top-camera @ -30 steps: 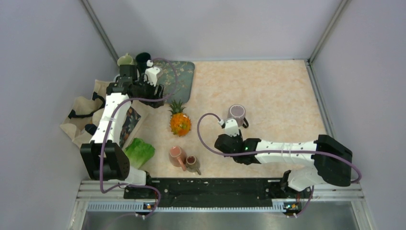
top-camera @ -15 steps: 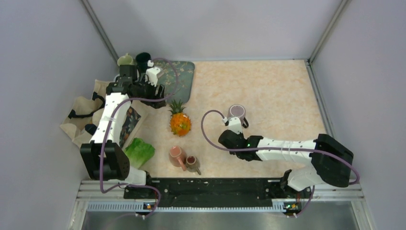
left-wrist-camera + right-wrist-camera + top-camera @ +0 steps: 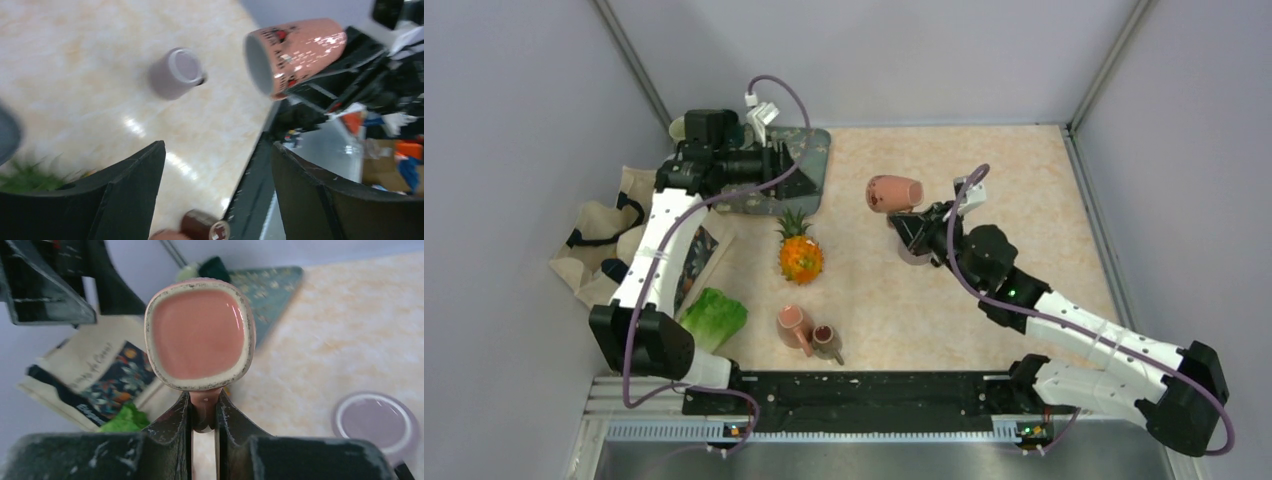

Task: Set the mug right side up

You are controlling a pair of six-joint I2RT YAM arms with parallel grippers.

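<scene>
Right arm [image 3: 1074, 325] has swung up and out across the tabletop [image 3: 1024, 180]; right fingers [image 3: 175, 432] clamped on handle of pink mug [image 3: 200, 335], held in air on its side near purple mug [image 3: 375, 422]; left fingers [image 3: 125, 200] spread apart, nothing between them

Bright even light, left wrist blurred

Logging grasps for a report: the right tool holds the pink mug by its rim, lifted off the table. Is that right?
Not by its rim. The right tool holds the pink mug by its handle, lifted off the table. The right wrist view shows it shut on the handle.
</scene>
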